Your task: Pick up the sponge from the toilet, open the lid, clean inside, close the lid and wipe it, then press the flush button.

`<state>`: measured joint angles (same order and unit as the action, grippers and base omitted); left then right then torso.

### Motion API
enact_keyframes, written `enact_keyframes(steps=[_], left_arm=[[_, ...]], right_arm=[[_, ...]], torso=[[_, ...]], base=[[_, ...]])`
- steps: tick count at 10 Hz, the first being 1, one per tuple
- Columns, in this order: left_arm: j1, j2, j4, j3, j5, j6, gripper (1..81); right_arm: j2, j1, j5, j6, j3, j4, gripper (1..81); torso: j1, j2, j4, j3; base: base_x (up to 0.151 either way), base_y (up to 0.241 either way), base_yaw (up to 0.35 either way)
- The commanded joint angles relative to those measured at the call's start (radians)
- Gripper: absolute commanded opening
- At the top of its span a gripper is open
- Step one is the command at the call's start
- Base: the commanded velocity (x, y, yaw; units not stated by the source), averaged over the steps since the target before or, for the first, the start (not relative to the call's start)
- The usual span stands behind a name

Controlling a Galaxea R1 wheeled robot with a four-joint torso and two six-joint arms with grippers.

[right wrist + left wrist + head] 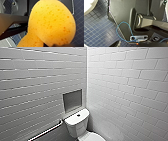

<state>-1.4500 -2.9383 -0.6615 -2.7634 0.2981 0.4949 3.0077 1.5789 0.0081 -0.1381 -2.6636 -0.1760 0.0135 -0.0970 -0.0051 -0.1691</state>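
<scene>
The white toilet (76, 123) stands in the corner, low in the head view. Its tank cover carries the small dark flush button (78, 115). Below the tank, a piece of the glossy white lid (94, 137) lies flat over the bowl. The orange sponge (52, 22) looms large and close in the right wrist view, pinched into two lobes. My right gripper (50, 45) is shut on it. A curved white edge of the toilet (89, 5) shows in the left wrist view, above the dark tiled floor. My left gripper is open and holds nothing.
White tiled walls meet right behind the toilet. A grey recessed niche (72, 100) sits above the tank. A metal rail (47, 131) runs along the left wall. Dark blue floor tiles (96, 27) lie beside my base.
</scene>
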Motion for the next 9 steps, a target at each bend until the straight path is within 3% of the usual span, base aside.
enact_keyframes(steps=[1, 2, 9], left_arm=[[0.049, -0.027, 0.485, 0.018, -0.066, -0.345, 81.1], [0.050, -0.045, 0.581, 0.013, -0.068, -0.405, 81.1], [0.049, -0.072, 0.597, 0.007, -0.071, -0.391, 81.1]], right_arm=[[0.000, -0.045, -0.063, -0.006, -0.010, -0.016, 1.0], [0.004, -0.053, -0.074, -0.005, -0.021, -0.016, 1.0], [0.014, -0.041, -0.071, -0.002, -0.019, -0.017, 1.0]], torso=[[0.000, 0.000, 0.000, 0.000], [0.000, 0.000, 0.000, 0.000], [0.000, 0.000, 0.000, 0.000]], base=[[0.000, 0.000, 0.000], [0.000, 0.000, 0.000], [0.000, 0.000, 0.000]])
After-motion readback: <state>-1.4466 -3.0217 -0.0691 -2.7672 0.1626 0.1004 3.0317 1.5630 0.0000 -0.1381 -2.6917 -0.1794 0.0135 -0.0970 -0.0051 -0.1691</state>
